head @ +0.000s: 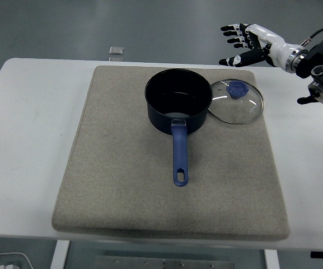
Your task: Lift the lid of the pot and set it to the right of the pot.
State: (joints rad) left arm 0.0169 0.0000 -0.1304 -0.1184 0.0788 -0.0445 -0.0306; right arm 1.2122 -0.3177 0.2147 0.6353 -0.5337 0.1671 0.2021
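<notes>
Head view: the right hand (242, 43) hangs in the air beyond the far right corner of the mat (122, 185), its fingers (232, 29) spread apart and holding nothing. The lid (237, 103) lies below and nearer the camera than the hand, a little toward the left of it, flat on the mat with its blue knob (237, 88) pointing up. Hand and lid are clearly apart; nothing touches the knob.

The pot (178, 101) stands open farther to the hand's left, past the lid. The lid's rim sits just beside the pot's right wall, touching it or nearly so; which of the two cannot be told from here. The pot's handle (179, 154) runs straight back toward the near edge of the counter (27, 112), so its long axis points away from the hand and plays no part in anything the hand would do at the lid.

By the look of things, the task is done: the lid is off the pot and lying to its right. What remains, if anything, is for the hand to draw clear. Only the right hand is in view, so it is the nearer one; the left does not show at all.

A small clear object (116, 51) sits at the counter's far edge, well to the hand's left.
</notes>
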